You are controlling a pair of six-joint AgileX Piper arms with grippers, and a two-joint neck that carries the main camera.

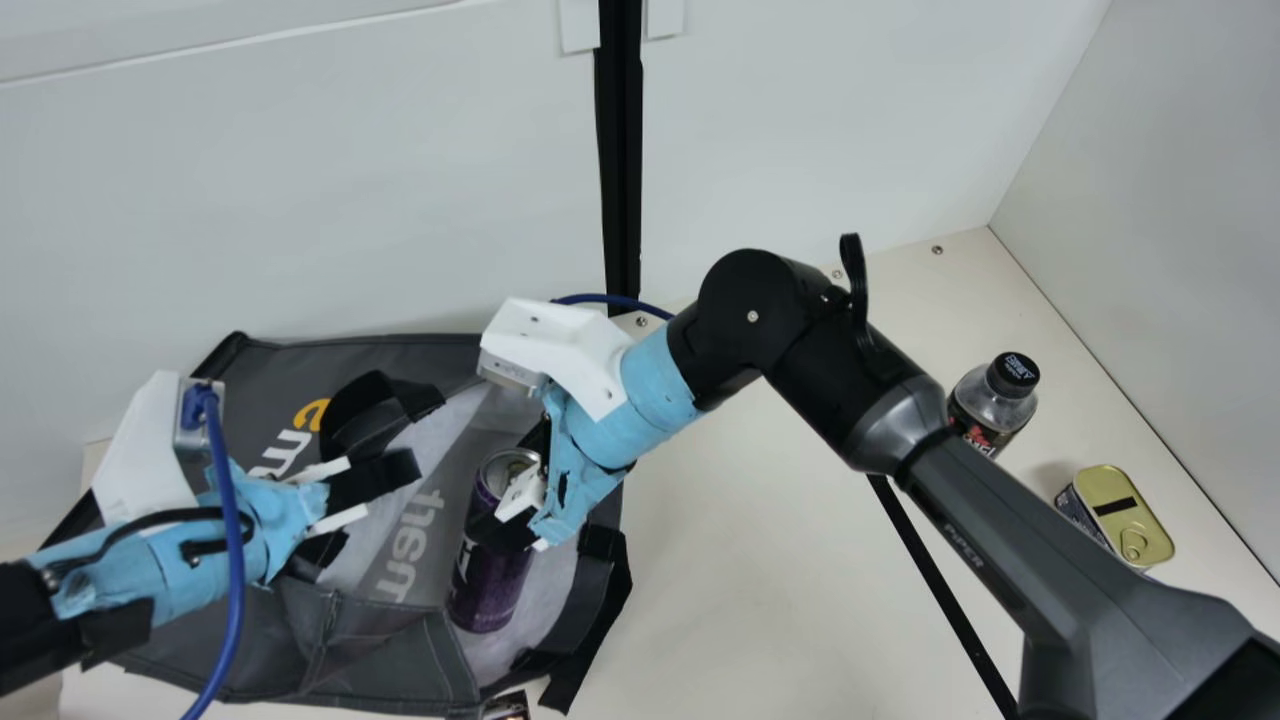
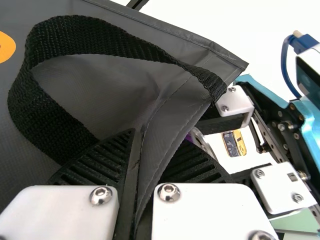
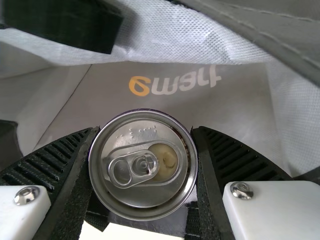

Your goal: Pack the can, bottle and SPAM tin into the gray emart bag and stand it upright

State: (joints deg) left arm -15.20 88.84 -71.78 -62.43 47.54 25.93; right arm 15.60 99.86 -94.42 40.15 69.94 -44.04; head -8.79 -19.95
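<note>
This looks like a robotics lab or test booth: plain white panels [image 1: 300, 200] close off the top and right of the main view, a black upright post [image 1: 620, 150] stands at top centre, and two jointed robot arms [image 1: 960, 520], one with a blue cable [image 1: 237, 560], work over a cream bench [image 1: 750, 580].

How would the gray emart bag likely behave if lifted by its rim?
Probably floppily: the gray emart bag creases along its panels. It should pinch easily, as the left gripper holds a thin edge. The black strap may flop, since it curls loosely.
</note>
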